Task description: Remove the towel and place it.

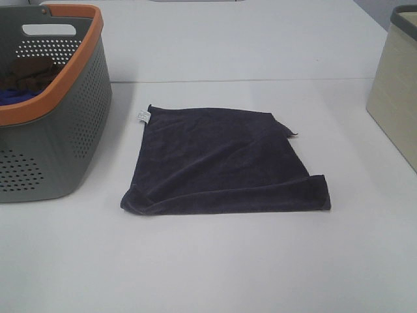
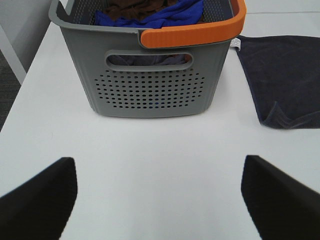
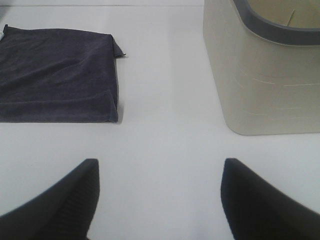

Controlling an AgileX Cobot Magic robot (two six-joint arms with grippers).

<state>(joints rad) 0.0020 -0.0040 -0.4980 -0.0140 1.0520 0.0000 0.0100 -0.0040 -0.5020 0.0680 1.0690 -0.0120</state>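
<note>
White table point(image 1: 215, 261) fills the workspace, seam line running across the far side. Towel point(image 1: 225, 163) lies flat on it at centre, spread out roughly square, white tag point(image 1: 143, 116) at the far-left corner, near edge folded over itself, worst at the near-right corner. It sits just beside the grey basket point(image 1: 52, 150) with the orange rim, not touching as far as the high view shows. Basket holds a brown cloth point(image 2: 137, 7) and a bright blue cloth point(image 2: 165, 16). Beige bin point(image 1: 397, 98) with a dark rim stands well apart on the right.

Left gripper point(image 2: 159, 197): fingers point(image 2: 42, 200) spread wide, nothing between them, hovering over bare table facing the basket's handle side. Right gripper point(image 3: 160, 197): fingers point(image 3: 65, 200) also wide apart, empty, over bare table between towel and bin. Neither touches the towel.
</note>
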